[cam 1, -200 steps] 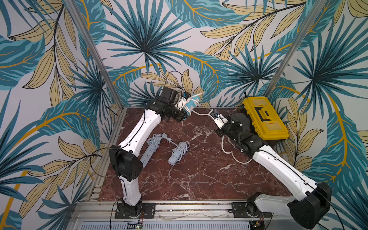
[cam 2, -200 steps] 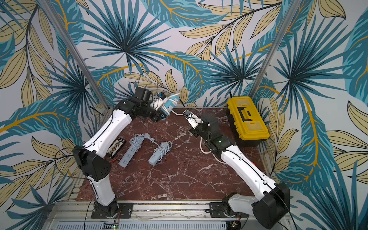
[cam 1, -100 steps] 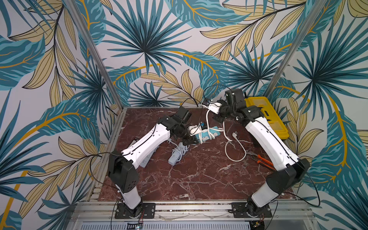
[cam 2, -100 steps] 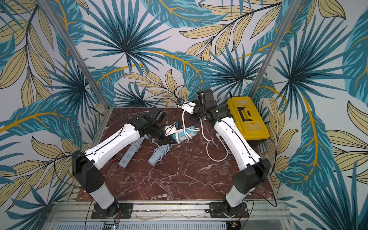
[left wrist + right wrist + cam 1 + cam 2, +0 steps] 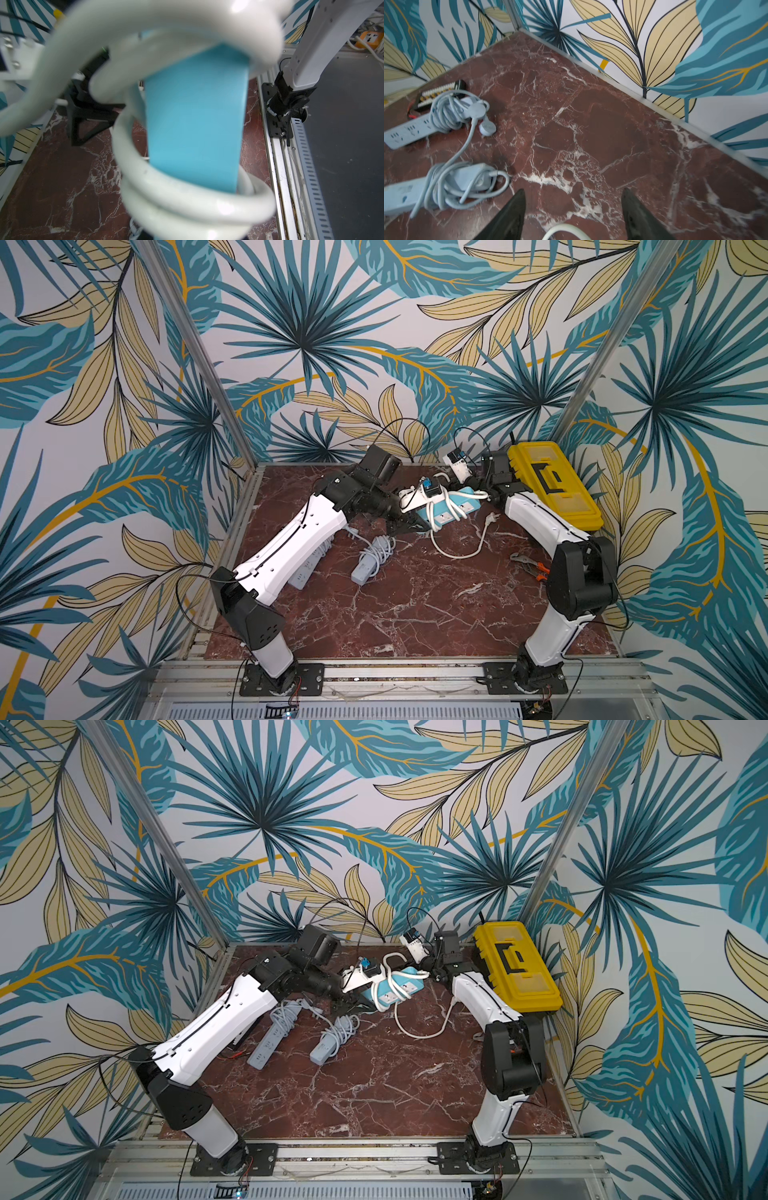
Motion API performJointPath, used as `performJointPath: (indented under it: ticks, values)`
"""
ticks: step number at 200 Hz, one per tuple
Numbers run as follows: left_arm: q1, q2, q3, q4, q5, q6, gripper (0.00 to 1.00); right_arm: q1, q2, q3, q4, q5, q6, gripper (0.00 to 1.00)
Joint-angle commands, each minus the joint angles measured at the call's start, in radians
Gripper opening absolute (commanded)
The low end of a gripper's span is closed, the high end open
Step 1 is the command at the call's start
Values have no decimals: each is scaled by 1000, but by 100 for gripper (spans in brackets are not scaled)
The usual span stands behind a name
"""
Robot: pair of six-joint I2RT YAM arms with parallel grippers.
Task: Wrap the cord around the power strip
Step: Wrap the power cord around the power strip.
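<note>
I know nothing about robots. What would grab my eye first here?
A bright blue power strip, white cord looped around it, is gripped by the left gripper at the marble table's back middle. A yellow toolbox sits back right, and two grey wrapped strips lie left of centre.

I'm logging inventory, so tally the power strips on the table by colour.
Teal power strip: 1
Grey power strips: 2
Total: 3
</note>
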Motion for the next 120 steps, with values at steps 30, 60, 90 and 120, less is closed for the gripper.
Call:
performJointPath:
  ticks: [30, 60, 90, 120]
  values:
    - [27, 3, 136, 17, 71, -120, 0, 7, 35, -148, 458, 37, 274, 71]
    - [63, 34, 196, 17, 44, -220, 0, 16, 60, -217, 638, 113, 374, 62]
    - [103, 85, 255, 16, -3, -321, 0, 33, 62, -259, 718, 160, 426, 32]
    - [159, 139, 311, 17, -97, -416, 0, 65, 20, -308, 702, 251, 463, 10]
